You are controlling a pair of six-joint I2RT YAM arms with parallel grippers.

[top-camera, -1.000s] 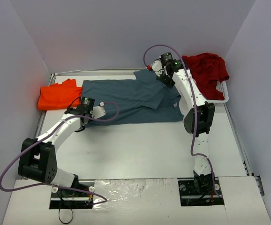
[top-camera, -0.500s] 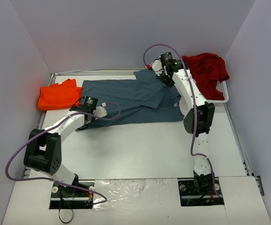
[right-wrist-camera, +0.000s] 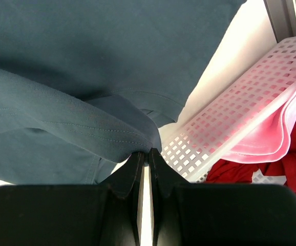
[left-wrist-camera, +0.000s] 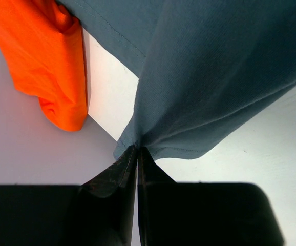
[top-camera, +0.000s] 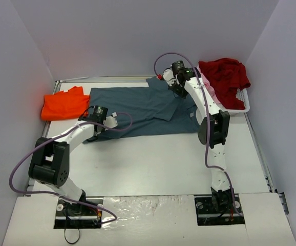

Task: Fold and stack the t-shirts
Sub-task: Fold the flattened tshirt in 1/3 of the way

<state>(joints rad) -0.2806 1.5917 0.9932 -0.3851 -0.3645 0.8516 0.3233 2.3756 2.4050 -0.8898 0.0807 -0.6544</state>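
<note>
Gripping the near left corner of the slate blue-grey t-shirt [left-wrist-camera: 214, 77], the left gripper [left-wrist-camera: 137, 148] has its jaws pressed together on the cloth, which fans out from the tips in tight creases. The right gripper [right-wrist-camera: 143, 152] is likewise closed, pinching a rolled fold of the same shirt at its far right edge.

Findings by view: the wrist cameras alone confirm both pinches, since from above the fingertips are hidden under the wrists. The top view alone shows the whole blue-grey shirt, spread lengthwise across the far half of the table [top-camera: 153, 164], with a flap doubled over near its right end.

The right wrist view shows a pale pink t-shirt [right-wrist-camera: 271, 138] lying folded inside the white basket [right-wrist-camera: 225, 123] with a dark red t-shirt [top-camera: 225, 74] against it. From above the pink one is little more than a sliver under the red heap.

Positions: the basket stands just beyond the blue-grey shirt's right end. The bright orange t-shirt [top-camera: 63, 105] lies bunched just beside the blue-grey shirt's left end. A strip of bare table shows between them near the left gripper.
</note>
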